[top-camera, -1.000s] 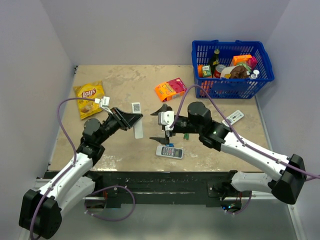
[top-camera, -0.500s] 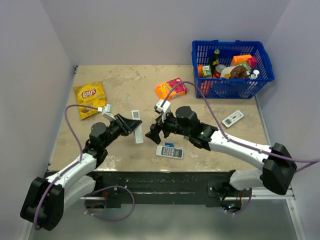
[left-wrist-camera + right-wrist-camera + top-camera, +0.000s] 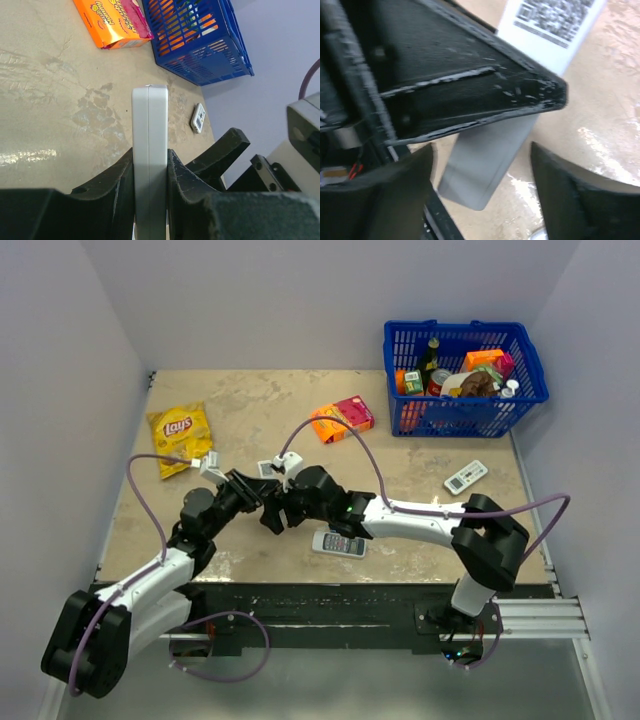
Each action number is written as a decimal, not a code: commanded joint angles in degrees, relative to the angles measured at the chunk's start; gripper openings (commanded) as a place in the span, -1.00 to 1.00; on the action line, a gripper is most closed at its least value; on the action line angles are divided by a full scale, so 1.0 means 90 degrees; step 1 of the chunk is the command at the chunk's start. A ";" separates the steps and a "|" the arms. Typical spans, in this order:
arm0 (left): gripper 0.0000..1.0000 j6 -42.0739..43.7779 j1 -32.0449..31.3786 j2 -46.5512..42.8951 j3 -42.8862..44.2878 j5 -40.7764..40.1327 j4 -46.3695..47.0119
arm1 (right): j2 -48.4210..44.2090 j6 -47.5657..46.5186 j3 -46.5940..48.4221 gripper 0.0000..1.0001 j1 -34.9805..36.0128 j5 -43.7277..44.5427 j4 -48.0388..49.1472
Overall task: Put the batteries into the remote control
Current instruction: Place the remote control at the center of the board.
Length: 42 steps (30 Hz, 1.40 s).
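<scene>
My left gripper (image 3: pixel 256 490) is shut on the slim white remote control (image 3: pixel 267 470) and holds it off the table, edge-on between the fingers in the left wrist view (image 3: pixel 149 150). My right gripper (image 3: pixel 274 512) is open right beside it. In the right wrist view its fingers (image 3: pixel 580 190) stand either side of the remote's plain lower end (image 3: pixel 487 165) without touching it. The left gripper's black finger (image 3: pixel 470 95) crosses the remote below its QR label (image 3: pixel 552 20). The batteries are not in view.
A white remote with a display (image 3: pixel 339 543) lies under the right arm. A grey-white remote (image 3: pixel 466 476) lies at the right. An orange-pink box (image 3: pixel 341 419), a blue basket (image 3: pixel 470 425) of groceries and a Lay's bag (image 3: pixel 179 437) sit further back.
My right gripper has swung left across the table, from beside the display remote to the lower end of the held remote. The left gripper has tilted the remote slightly toward it.
</scene>
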 commanded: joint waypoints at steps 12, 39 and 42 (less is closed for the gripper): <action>0.99 0.1458 -0.0035 -0.1681 0.0674 -0.1838 -0.2551 | 0.0167 -0.0696 0.0567 -1.00 -0.0453 0.1221 -0.1365; 1.00 0.3979 -0.0035 -0.5618 0.3907 -0.4330 -0.7577 | -0.0035 -0.0502 0.0237 0.88 -0.1831 0.1725 -0.2343; 1.00 0.3998 -0.0035 -0.5686 0.4113 -0.4320 -0.7763 | -0.1498 -0.0267 -0.0339 0.96 -0.1909 0.2622 -0.2304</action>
